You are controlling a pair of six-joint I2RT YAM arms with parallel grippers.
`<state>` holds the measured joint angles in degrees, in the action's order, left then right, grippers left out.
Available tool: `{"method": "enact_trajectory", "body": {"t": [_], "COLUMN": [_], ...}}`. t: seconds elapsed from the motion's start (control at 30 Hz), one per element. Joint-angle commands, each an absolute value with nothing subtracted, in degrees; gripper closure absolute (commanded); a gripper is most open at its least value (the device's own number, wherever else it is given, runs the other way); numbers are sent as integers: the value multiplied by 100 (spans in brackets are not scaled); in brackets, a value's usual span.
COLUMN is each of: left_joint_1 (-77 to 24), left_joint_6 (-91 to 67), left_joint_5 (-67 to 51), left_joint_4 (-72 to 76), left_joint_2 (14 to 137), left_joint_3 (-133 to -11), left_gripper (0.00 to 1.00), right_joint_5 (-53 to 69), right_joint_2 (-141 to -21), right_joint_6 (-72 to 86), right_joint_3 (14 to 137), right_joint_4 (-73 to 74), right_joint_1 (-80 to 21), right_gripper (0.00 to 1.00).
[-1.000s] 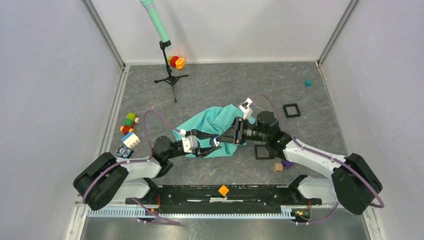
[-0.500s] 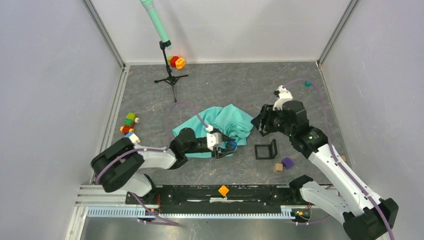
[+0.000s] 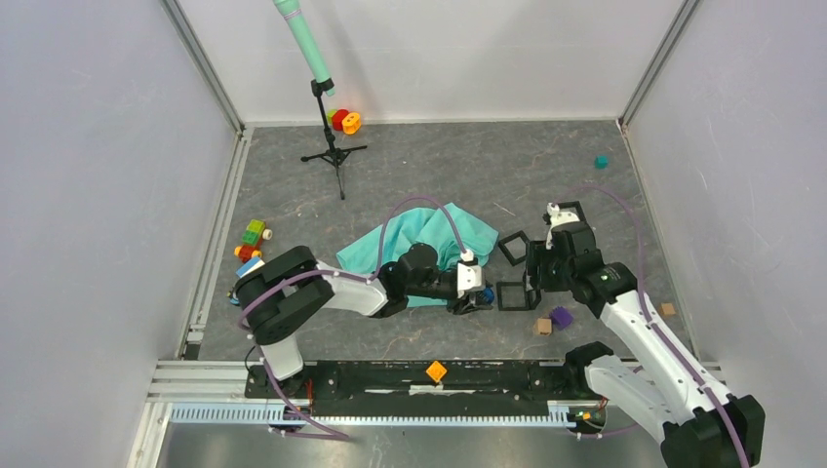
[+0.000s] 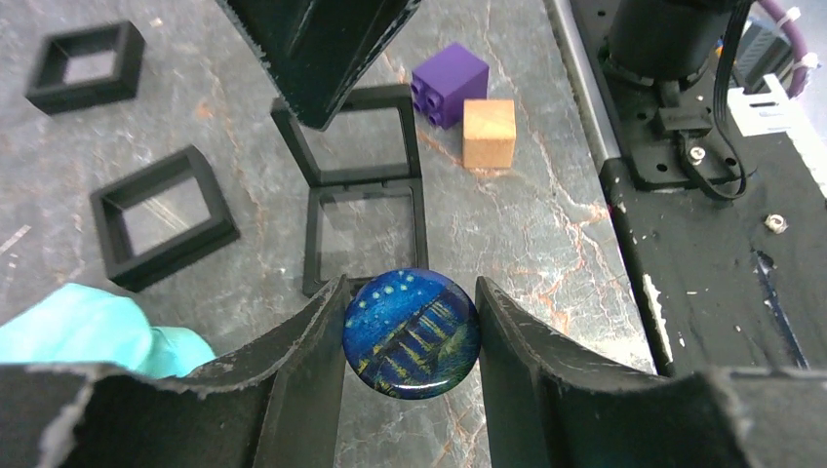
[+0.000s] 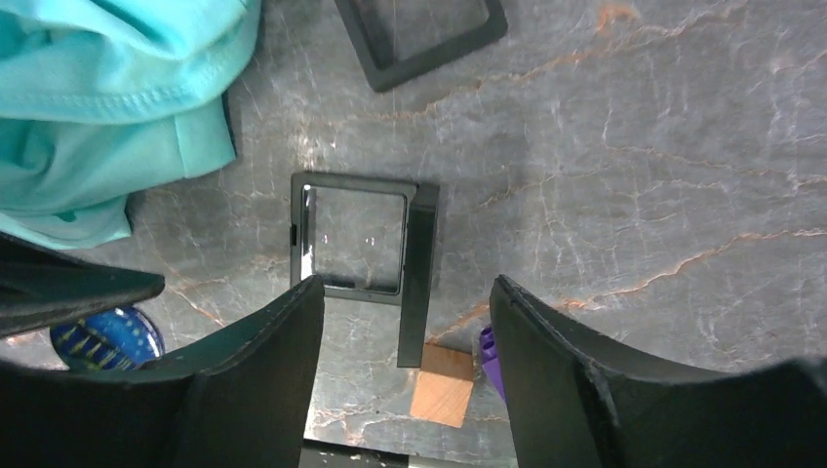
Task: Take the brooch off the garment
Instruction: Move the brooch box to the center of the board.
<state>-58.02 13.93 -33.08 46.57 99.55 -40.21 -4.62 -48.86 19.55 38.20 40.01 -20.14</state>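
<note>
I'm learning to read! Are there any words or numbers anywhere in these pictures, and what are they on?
No words, numbers or signs can be read anywhere.
The brooch in the left pincer: a blue night painting, no letters.
The garment: no label showing.
The purple block and wooden cube: plain.
The toy blocks at the far left: too small to tell.

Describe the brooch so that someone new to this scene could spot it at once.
Start at the turquoise T-shirt mid-table; just off its near right edge the left tool grips the brooch. It is a round glossy badge, dark blue with yellow streaks, unlike the square black frames, the purple block and the wooden cube nearby.
</note>
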Motion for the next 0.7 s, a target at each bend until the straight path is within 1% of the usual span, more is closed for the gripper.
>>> {"method": "enact_trajectory", "body": {"t": [0.0, 0.03, 0.23, 0.27, 0.33, 0.37, 0.47, 0.6, 0.63, 0.67], "left_joint_1": [-5866, -5870, -5871, -5869, -5871, -5871, -5854, -5854, -5853, -5853], "left_joint_6": [1692, 1700, 1801, 1803, 1806, 1795, 1631, 1404, 1323, 1217], "left_joint_5": [-3339, -3340, -3315, -3313, -3313, -3306, -3234, -3219, -3179, -3087], "left_joint_4": [4579, 4579, 4516, 4510, 4501, 4493, 4364, 4087, 4041, 4026], "left_joint_2": [10210, 10230, 10223, 10218, 10205, 10202, 10205, 10155, 10123, 10089], "left_joint_3": [-4280, -4284, -4258, -4246, -4219, -4196, -4189, -4184, -4170, -4123], "left_gripper": [61, 61, 61, 61, 61, 61, 61, 61, 61, 61], "right_joint_5": [-334, -334, -421, -474, -479, -446, -362, -323, -295, -226], "right_joint_2": [-4853, -4820, -4875, -4902, -4938, -4952, -5015, -5080, -5080, -5080], "right_joint_6": [1835, 1845, 1834, 1836, 1836, 1833, 1835, 1826, 1822, 1824], "right_joint_3": [3628, 3589, 3489, 3476, 3451, 3434, 3393, 3385, 3384, 3393], "right_joint_4": [3988, 3990, 4023, 4010, 3986, 3961, 3903, 3839, 3826, 3815], "right_joint_1": [-1986, -1987, -1986, -1982, -1976, -1978, -1981, -1972, -1977, -1976], "right_gripper": [37, 39, 41, 45, 59, 61, 59, 61, 66, 75]}}
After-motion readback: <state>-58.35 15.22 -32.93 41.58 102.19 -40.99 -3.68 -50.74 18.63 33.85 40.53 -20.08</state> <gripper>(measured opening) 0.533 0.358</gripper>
